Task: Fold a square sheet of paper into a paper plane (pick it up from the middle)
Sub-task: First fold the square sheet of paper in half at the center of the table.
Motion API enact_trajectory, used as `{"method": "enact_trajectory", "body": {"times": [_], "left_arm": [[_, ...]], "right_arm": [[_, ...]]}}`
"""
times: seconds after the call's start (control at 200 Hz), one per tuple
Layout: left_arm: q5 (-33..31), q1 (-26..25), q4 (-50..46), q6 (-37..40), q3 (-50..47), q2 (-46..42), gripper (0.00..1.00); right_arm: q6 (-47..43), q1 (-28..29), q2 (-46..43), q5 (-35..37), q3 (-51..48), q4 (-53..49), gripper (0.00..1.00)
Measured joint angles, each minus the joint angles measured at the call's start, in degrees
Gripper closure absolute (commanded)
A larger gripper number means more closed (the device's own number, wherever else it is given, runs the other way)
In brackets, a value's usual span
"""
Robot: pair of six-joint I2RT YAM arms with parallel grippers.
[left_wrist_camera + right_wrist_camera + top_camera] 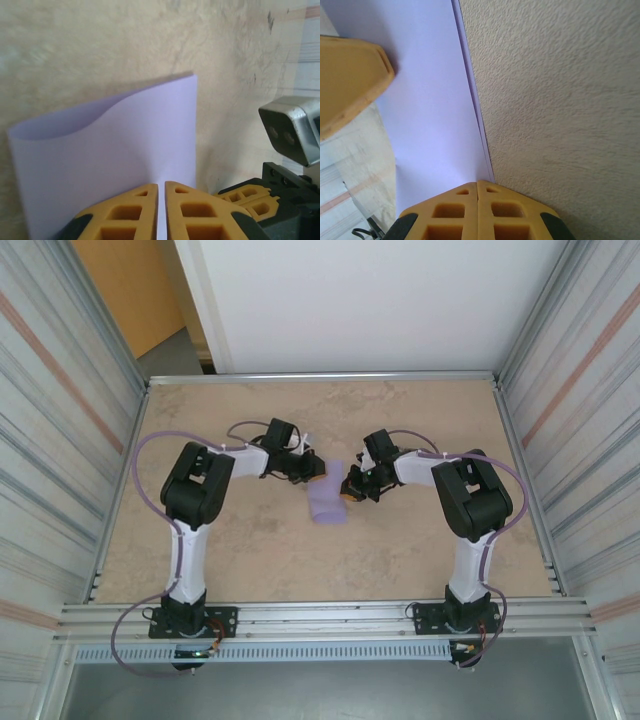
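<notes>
1. Top external view: a mottled beige table (420, 420) was fenced by ribbed metal walls (60, 440), with a white panel (350, 300) beyond its far edge. The two arms met over the middle of the table, and each gripper stood in the other's way across the paper.
2. The folded sheet of paper (327, 505) lay on the table between the two sets of jaws, its lower part trailing toward the arm bases.
3. The left gripper (315, 468) reached in from the left and its yellow fingers were slightly apart over the sheet. In the left wrist view the lavender sheet (100, 160) rose ahead of the nearly closed tips (161, 186) and bowed in a soft curve along its far edge. It hid the table directly in front of the jaws.
4. Just right of those jaws sat the right gripper's yellow finger (245, 197) and a grey camera housing (292, 130).
5. The right gripper (349, 490) came in from the right, jaws shut. In the right wrist view the sheet's edge (470, 100) ran straight down into the closed tips (477, 184), so they seemed clamped on that edge. The paper spread left of the jaws and bare table lay to their right. One left-gripper finger (347, 85) showed over the sheet ahead and to the left.
6. Both arms were bent sharply at the elbow, forearms angled inward and wrists turned toward each other.
7. Count: two arms, two grippers, one sheet.
</notes>
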Motion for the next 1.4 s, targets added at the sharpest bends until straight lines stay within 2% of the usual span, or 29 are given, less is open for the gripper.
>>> {"method": "enact_trajectory", "body": {"times": [0.12,0.296,0.491,0.596,0.742,0.892,1.403], "left_arm": [[0.3,2.3,-0.9,0.2,0.7,0.2,0.86],[-2.2,6.4,-7.2,3.4,6.3,2.2,0.86],[-5.8,7.8,-12.0,6.6,9.2,2.3,0.86],[-6.3,6.4,-12.3,6.7,7.7,0.1,0.85],[-6.3,1.6,-12.0,6.6,6.6,-4.0,0.85],[-6.7,-2.2,-11.0,6.6,6.6,-4.2,0.86],[-8.2,-0.2,-15.2,6.6,10.6,2.7,0.86]], "right_arm": [[-0.1,-0.2,0.0,-0.5,-0.2,0.3,0.97],[-0.2,-0.5,0.0,-1.2,-0.3,0.7,0.97],[-0.2,-0.5,0.0,-1.3,-0.3,0.8,0.97],[-0.2,-0.5,0.0,-1.3,-0.3,0.8,0.97],[-0.2,-0.5,0.0,-1.3,-0.3,0.8,0.97],[-0.2,-0.5,0.2,-1.4,-0.2,0.7,0.97],[-0.2,-0.5,0.4,-1.4,0.1,0.5,0.97]]}}
